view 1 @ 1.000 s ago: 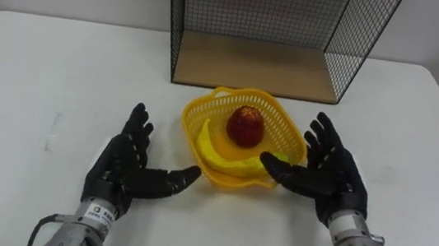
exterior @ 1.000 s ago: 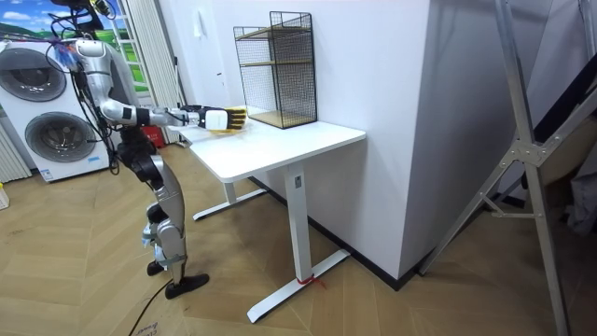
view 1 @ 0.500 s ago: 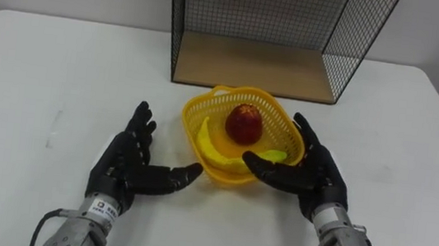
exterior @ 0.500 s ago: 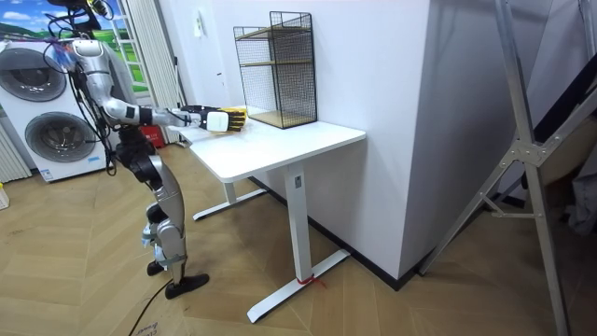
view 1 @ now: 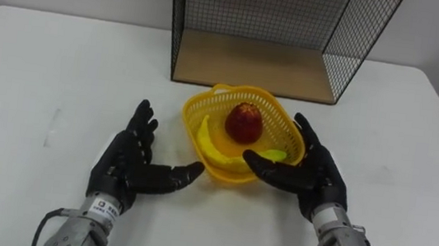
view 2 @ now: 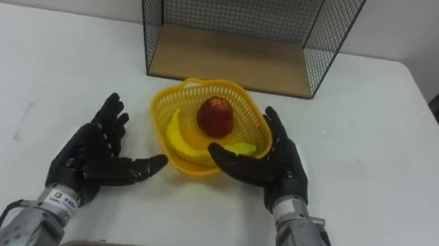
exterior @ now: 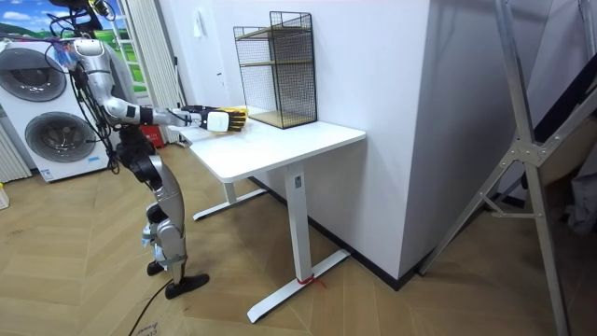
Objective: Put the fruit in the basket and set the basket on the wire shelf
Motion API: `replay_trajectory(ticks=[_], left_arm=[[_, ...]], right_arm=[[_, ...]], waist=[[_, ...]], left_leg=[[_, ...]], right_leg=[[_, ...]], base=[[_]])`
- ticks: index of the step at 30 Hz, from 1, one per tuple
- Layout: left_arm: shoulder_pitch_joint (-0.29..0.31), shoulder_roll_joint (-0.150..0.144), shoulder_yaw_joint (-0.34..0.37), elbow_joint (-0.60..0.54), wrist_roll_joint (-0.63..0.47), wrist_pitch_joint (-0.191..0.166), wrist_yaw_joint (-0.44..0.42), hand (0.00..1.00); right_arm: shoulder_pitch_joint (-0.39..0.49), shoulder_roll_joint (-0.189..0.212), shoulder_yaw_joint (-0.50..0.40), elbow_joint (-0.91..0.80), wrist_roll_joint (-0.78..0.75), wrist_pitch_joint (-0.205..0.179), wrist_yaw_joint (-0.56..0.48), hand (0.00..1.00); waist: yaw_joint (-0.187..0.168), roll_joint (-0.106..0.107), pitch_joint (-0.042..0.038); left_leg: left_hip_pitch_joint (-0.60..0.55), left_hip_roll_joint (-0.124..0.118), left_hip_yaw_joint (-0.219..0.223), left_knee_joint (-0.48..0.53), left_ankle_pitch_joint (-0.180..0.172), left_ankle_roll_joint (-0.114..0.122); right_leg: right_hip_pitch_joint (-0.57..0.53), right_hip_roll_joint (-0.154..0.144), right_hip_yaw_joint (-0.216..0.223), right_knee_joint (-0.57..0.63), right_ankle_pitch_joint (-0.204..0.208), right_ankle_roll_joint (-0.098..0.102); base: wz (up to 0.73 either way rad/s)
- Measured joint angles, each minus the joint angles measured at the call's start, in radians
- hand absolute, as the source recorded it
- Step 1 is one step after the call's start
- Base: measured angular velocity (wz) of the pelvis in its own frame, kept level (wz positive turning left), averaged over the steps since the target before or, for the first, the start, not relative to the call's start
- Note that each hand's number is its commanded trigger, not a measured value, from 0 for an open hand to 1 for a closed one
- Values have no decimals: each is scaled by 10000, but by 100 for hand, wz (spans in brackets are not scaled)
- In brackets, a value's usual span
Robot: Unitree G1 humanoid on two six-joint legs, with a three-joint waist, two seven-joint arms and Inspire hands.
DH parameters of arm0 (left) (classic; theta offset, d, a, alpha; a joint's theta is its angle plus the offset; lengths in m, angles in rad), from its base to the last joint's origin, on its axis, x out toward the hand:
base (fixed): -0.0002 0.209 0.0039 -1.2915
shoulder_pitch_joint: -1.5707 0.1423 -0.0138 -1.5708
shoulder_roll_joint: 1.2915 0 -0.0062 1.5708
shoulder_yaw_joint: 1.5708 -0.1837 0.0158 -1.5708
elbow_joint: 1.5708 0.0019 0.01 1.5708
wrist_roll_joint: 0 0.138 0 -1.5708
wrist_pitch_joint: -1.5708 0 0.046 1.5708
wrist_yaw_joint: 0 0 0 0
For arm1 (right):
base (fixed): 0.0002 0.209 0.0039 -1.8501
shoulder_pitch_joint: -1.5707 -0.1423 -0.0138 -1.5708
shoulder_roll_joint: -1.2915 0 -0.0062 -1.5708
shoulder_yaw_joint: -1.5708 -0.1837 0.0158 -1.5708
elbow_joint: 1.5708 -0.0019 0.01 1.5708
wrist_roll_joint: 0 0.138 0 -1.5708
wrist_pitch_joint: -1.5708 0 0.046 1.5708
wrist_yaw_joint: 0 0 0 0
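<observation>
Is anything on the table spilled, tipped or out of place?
Nothing stands out. The basket sits upright on the table before the shelf, with the apple and banana inside. The left hand and right hand are open on either side of it.

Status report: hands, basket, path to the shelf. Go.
Left hand open, just left of the basket. Right hand open at its right rim. Basket on the table, apple and banana inside, not yet lifted. Nothing between it and the wire shelf.

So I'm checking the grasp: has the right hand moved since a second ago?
Yes: the right hand has shifted left, up to the right rim of the basket, which stayed put.
</observation>
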Motion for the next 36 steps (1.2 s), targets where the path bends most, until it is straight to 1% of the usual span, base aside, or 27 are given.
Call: replay_trajectory(ticks=[2, 3, 6, 9, 10, 11, 13, 14, 18, 19, 23, 29, 36], left_arm=[[0, 0, -76, -144, -159, 162, -78, 0], [0, 0, -124, -174, -209, 182, -129, 0], [-9, 0, -416, -242, -340, 209, -362, 0], [-180, -1, -931, -242, -338, 337, -619, 0], [-272, -1, -1137, -241, -340, 416, -708, 0], [-366, -38, -1240, -241, -341, 450, -734, 0], [-503, -31, -1230, -241, -348, 487, -761, 0], [-588, -32, -1238, -241, -348, 513, -793, 0], [-617, -33, -1237, -242, -519, 555, -869, 0], [-617, -34, -1237, -242, -746, 561, -887, 0], [-626, -40, -1255, -242, -958, 562, -946, 0], [-637, -40, -1255, -292, -1120, 562, -946, 0], [-636, -41, -1254, -297, -1134, 561, -946, 0]], right_arm=[[-9, 19, -4, 2, 2, 0, -1, 0], [-16, 19, -8, 4, 0, 0, -3, 0], [-258, 41, -13, 242, 1, -1, -6, 0], [-389, 78, -13, 334, 2, -1, -15, 0], [-500, 146, -10, 470, 8, -12, -17, 0], [-590, 186, -27, 597, 57, -110, -59, 0], [-626, 161, -29, 689, 76, -163, -103, 0], [-631, 155, -29, 691, 76, -165, -138, 0], [-633, 155, -27, 692, 80, -204, -192, 0], [-633, 157, -22, 692, 84, -204, -192, 0], [-632, 166, -12, 694, 110, -210, -192, 0], [-632, 161, -12, 694, 109, -214, -195, 0], [-629, 99, -6, 694, 81, -214, -249, 0]], waist=[[-29, -2, 0], [-46, -2, 0], [-247, 0, 1], [-414, 14, 10], [-487, 45, 29], [-528, 83, 54], [-563, 134, 78], [-564, 165, 77], [-613, 242, 78], [-618, 245, 77], [-622, 242, 77], [-713, 238, 73], [-690, 202, 53]], left_leg=[[-11, 1, 0, 6, 0, 0], [-14, 1, -1, 9, 0, 0], [-28, 2, 0, 21, 0, 0], [-33, 7, 8, 26, 0, 0], [-41, 8, 9, 41, -1, 0], [-39, 8, 28, 48, -1, 0], [-32, 12, 44, 46, -1, 0], [-28, 17, 48, 37, -1, -1], [-10, 24, 59, 17, -1, -1], [9, 24, 65, -1, 0, -2], [28, 24, 120, -11, 0, -1], [32, 27, 119, -49, 0, -1], [88, 27, 176, -61, 1, -1]], right_leg=[[-2, 2, 0, -1, 0, 0], [-4, 2, 1, -1, 0, 0], [-11, 5, 8, 0, 1, -1], [-13, 9, 7, 2, 3, -3], [-13, 9, 11, 2, 6, -4], [-15, 9, 25, 2, 9, -7], [-16, 14, 34, 3, 11, -11], [-19, 19, 37, 2, 12, -12], [-20, 25, 37, 3, 13, -13], [-17, 25, 41, 5, 13, -13], [-24, 25, 92, 6, 12, -13], [-45, 33, 92, 7, 12, -13], [-29, 39, 160, 7, 12, -13]], base=[[0], [0], [0], [0], [0], [0], [-2], [0], [0], [0], [-3], [0], [-2]])
